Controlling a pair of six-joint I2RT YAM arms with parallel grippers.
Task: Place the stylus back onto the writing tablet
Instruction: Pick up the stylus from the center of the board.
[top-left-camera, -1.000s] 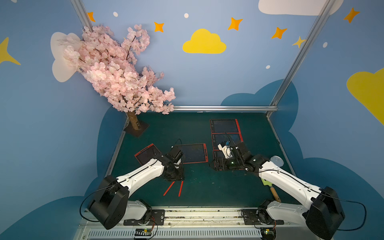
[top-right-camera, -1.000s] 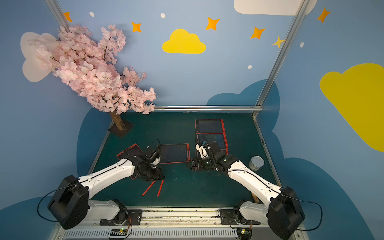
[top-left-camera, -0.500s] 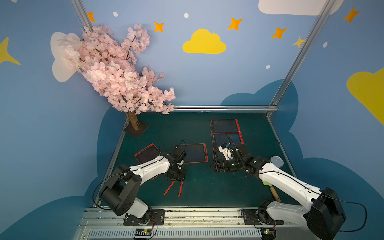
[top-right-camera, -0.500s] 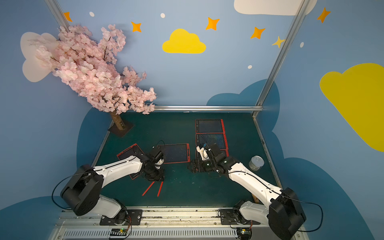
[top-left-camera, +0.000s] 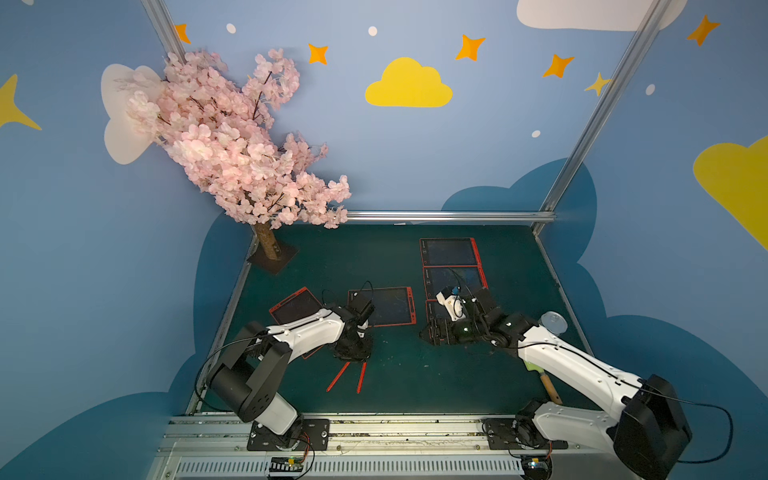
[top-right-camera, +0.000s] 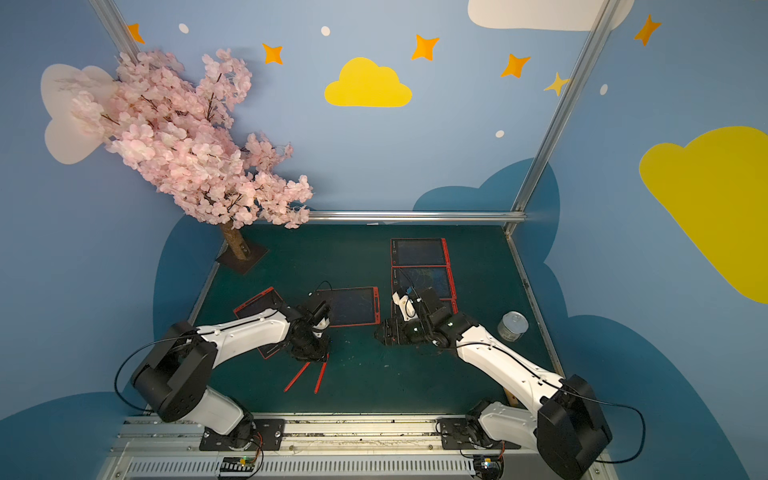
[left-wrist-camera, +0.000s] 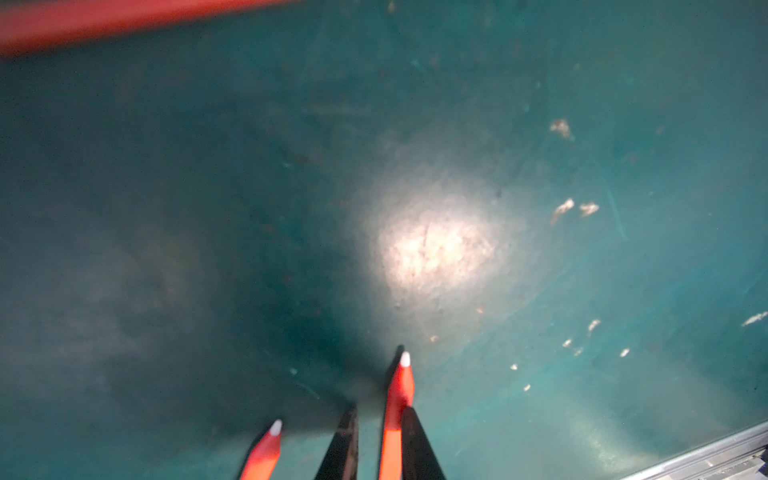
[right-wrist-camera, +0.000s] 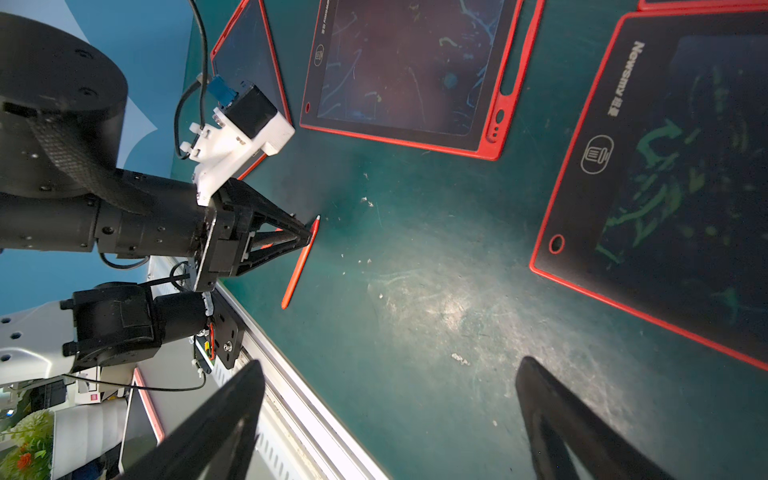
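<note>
Top views both show the dark green bench (top-left-camera: 415, 395), a pink blossom tree (top-left-camera: 232, 141) at its far left corner and several red-framed writing tablets (top-left-camera: 449, 251) lying flat on it. Right wrist view gives the only writing I can read: "Newsmy" in white along the black border of the tablet (right-wrist-camera: 665, 187) closest to the right jaws. The small characters after it are beyond me, and a round bin icon (right-wrist-camera: 597, 154) sits next to them. The left arm (top-left-camera: 307, 328) reaches down near the front edge. The left jaws stand close around one red stylus (left-wrist-camera: 397, 399), one finger (left-wrist-camera: 417, 444) against it; whether they pinch it I can't tell. A second stylus (left-wrist-camera: 264, 453) is just beside. Neither is on a tablet; both are over bare bench. The right jaws hang spread wide, holding nothing.
</note>
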